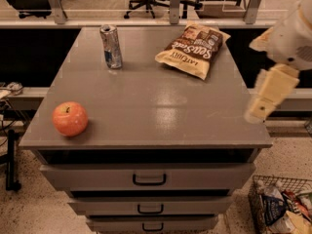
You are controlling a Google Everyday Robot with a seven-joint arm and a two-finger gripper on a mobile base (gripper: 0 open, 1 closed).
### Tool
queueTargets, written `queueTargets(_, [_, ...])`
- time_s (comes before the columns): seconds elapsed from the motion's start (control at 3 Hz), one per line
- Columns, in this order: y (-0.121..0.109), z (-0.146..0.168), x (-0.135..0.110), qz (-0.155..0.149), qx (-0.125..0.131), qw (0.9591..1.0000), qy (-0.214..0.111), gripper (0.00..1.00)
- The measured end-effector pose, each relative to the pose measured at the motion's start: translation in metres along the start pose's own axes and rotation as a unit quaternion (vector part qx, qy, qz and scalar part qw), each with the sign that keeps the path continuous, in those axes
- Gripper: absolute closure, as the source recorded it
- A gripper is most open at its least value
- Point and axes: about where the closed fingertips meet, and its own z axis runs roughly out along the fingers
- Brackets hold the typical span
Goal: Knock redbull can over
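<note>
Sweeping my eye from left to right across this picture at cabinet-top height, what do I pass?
The apple → redbull can → chip bag → the robot's pincer, hovering just past the right edge of the cabinet.

Dim warm light, glare on tabletop (163,106); end effector (265,99) blurred at right.

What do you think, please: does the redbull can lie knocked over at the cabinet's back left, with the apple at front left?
No: the camera view shows the redbull can standing upright, not knocked over, at the back left of the cabinet top, with the apple at front left. The tool hangs by its right edge.
</note>
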Motion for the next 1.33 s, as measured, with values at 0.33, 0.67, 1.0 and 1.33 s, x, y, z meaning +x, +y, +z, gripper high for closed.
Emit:
queueTargets(0.33, [-0.031, 0.038, -0.037, 0.007, 0.003, 0.9981, -0.062, 0.00])
queueTargets(0.67, [-0.057, 0.076, -0.099, 0.006, 0.005, 0.9901, -0.140, 0.00])
queueTargets(1.0, [-0.057, 0.076, -0.099, 0.006, 0.005, 0.9901, -0.140, 0.00])
queueTargets(1.33, [-0.057, 0.079, -0.107, 0.014, 0.000, 0.9860, -0.166, 0.00])
